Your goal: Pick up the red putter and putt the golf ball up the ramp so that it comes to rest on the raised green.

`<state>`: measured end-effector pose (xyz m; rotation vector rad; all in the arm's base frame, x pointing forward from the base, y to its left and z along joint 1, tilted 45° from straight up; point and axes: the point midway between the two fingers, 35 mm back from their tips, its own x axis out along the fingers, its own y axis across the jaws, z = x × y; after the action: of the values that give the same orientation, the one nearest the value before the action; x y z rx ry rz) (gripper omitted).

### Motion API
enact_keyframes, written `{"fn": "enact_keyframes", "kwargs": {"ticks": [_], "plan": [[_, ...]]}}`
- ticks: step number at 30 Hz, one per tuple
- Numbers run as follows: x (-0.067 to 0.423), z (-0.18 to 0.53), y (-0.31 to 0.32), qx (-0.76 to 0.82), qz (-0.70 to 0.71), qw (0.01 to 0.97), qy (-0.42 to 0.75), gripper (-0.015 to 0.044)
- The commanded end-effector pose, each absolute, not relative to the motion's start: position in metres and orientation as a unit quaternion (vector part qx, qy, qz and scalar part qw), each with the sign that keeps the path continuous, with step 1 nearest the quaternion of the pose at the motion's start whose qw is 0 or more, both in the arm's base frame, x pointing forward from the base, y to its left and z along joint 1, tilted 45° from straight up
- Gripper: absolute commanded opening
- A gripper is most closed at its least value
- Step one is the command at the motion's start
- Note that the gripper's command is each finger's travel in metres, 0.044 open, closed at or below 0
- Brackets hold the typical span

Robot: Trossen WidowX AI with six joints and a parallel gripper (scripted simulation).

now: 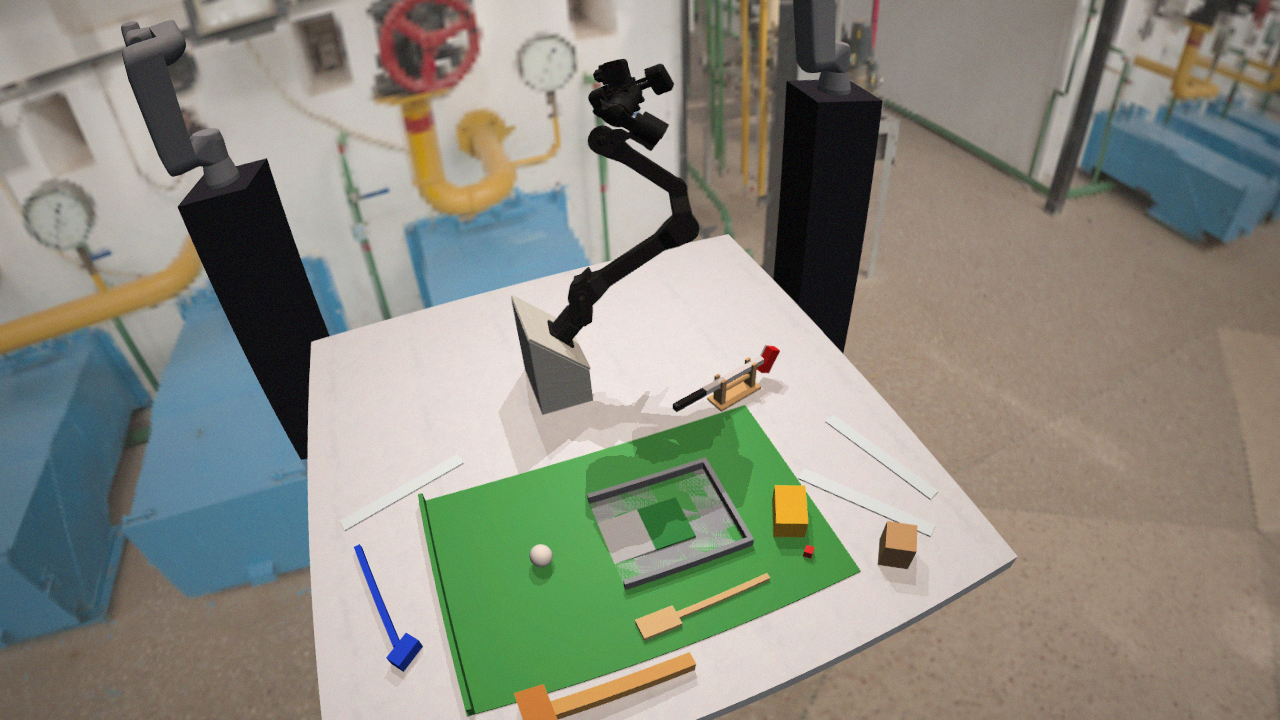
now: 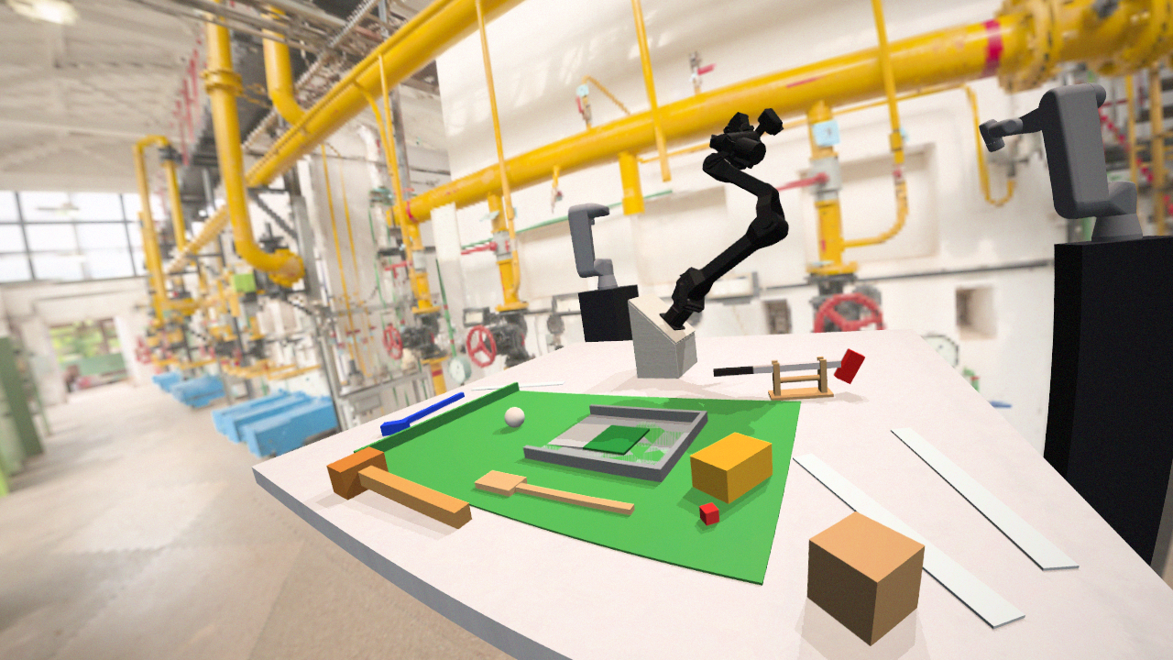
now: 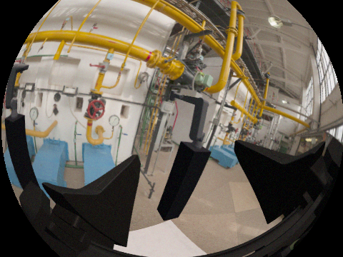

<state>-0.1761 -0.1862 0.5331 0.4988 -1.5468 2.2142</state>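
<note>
The red putter (image 1: 768,357) (image 2: 849,366) lies across a small wooden stand (image 1: 735,390) (image 2: 797,380) at the back right of the green mat (image 1: 519,617) (image 2: 459,447). The white golf ball (image 1: 540,555) (image 2: 514,416) rests on the mat, left of the raised green (image 1: 669,523) (image 2: 615,439), which sits inside a grey frame with ramps. My gripper (image 1: 657,78) (image 2: 766,123) (image 3: 188,153) is open and empty. It is raised high above the arm's base, far from the putter, and faces out over the table edge.
A blue putter (image 1: 380,600) (image 2: 418,414) lies left of the mat. Two wooden putters (image 1: 698,601) (image 2: 557,492) lie at the mat's front. A yellow block (image 1: 790,508) (image 2: 729,466), a small red cube (image 1: 808,551) (image 2: 708,513), a brown cube (image 1: 897,543) (image 2: 863,574), white strips (image 1: 881,456) and two black pillars (image 1: 255,295) (image 1: 823,188) stand around.
</note>
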Motion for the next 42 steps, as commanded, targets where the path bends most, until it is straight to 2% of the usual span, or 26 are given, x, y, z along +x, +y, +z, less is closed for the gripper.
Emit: {"fn": "enact_keyframes", "kwargs": {"ticks": [1,2,13,20,31,42], "plan": [[-0.175,0.533,-0.187,0.179,0.791,0.194,-0.552,0.0426],[-0.173,0.532,-0.189,0.182,0.792,0.189,-0.551,0.044],[-0.12,0.53,-0.26,0.307,0.75,0.093,-0.579,0.044],[-0.048,0.518,-0.327,0.453,0.666,-0.003,-0.592,0.044],[0.042,0.486,-0.364,0.566,0.58,-0.112,-0.575,0.044],[0.185,0.428,-0.367,0.722,0.414,-0.253,-0.494,0.044]]}}
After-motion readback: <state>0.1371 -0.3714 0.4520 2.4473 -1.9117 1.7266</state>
